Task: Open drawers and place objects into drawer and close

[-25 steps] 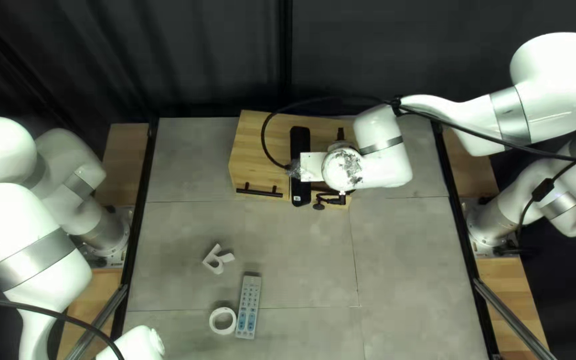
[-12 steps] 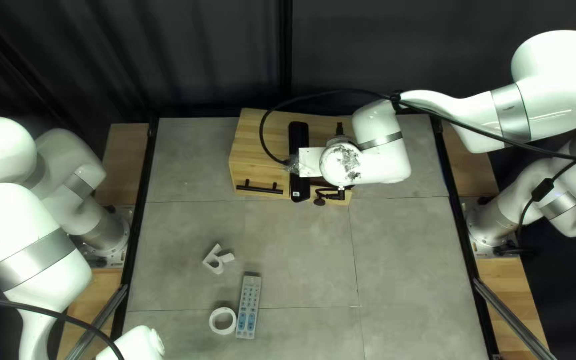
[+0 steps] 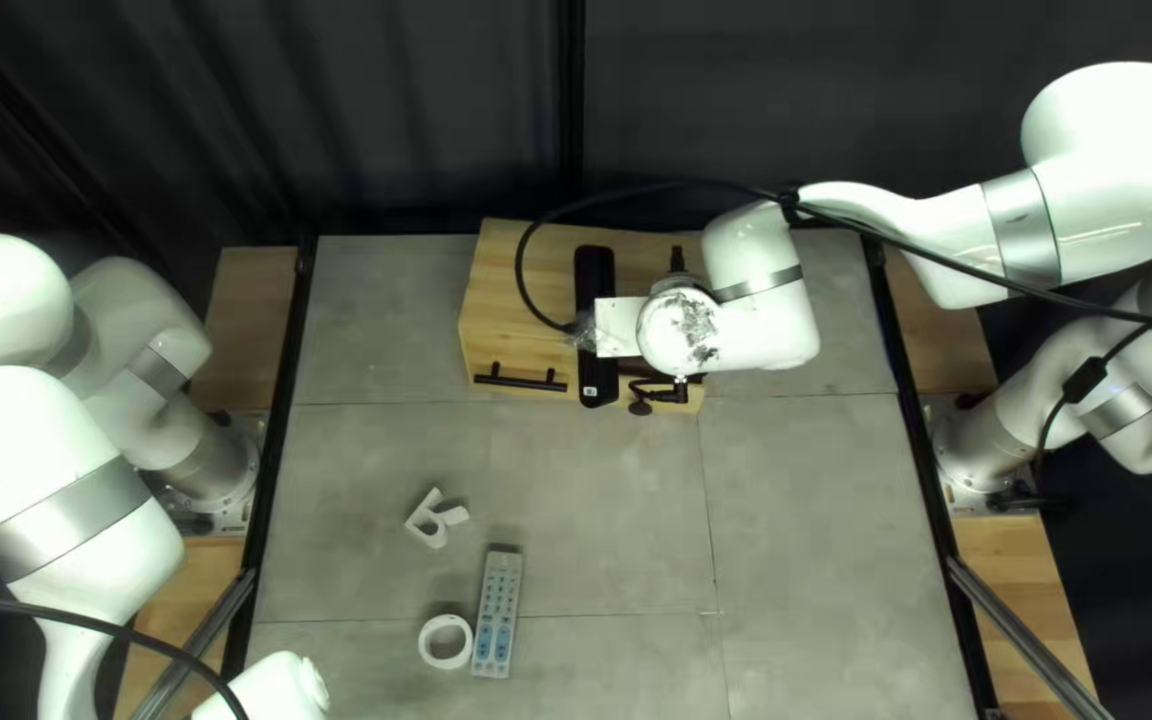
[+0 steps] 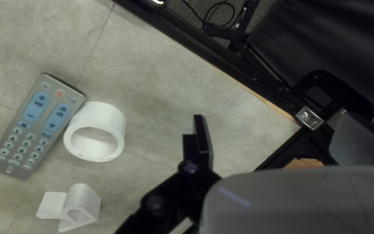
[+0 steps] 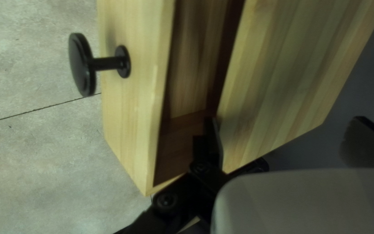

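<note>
The right claw [image 3: 678, 391] is spread over the one wooden cabinet [image 3: 510, 314] at the far side of the desk [image 3: 816, 534], one of its two fingers [image 5: 214, 138] reaching into the gap behind a drawer front [image 5: 130, 125]; whether that finger touches the cabinet's edge cannot be told. The cabinet carries two drawers in pale, straight-grained wood. One, with a round black knob [image 5: 81, 65], stands partly pulled out, its inner wall and floor in shadow; the other, with a black bar handle [image 3: 519, 384], sits closed to its left in the top left view.

The left claw [image 4: 278, 125] hangs with its two fingers apart above the desk's near part. Three loose objects lie off to one side of it: one grey remote [image 4: 35, 125] with blue and pale buttons, one thick white ring [image 4: 96, 112] resting just beside the remote, and one white piece [image 4: 83, 203] with a loop and legs, nearer the cabinet. Two white arms flank the grey, tiled desk, backed by a dark curtain [image 3: 376, 120].
</note>
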Controlling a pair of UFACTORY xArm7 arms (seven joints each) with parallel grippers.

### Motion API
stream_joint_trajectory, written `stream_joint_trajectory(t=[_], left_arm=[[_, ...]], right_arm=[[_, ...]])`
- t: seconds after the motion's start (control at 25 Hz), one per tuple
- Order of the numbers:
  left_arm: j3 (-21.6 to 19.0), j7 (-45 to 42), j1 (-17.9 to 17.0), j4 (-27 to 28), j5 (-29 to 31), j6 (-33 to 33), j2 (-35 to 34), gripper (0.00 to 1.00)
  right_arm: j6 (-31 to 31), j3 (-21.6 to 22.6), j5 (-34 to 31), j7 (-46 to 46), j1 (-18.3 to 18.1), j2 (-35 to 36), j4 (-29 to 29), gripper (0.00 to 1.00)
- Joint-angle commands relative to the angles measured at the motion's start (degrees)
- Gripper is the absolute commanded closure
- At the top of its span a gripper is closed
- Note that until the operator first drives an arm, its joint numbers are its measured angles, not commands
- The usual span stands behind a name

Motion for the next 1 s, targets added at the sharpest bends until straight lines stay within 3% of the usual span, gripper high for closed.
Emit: stream_joint_trajectory(t=[0.04,1.0], left_arm=[[0.0,0.0,0.0,0.0,0.0,0.0,0.0,0.0],[0.0,0.0,0.0,0.0,0.0,0.0,0.0,0.0]], right_arm=[[0.37,-0.1,-0.41,-0.39,-0.04,-0.41,-0.21,0.0],[5.92,0.98,-0.31,-1.56,1.39,-3.3,3.53,0.0]])
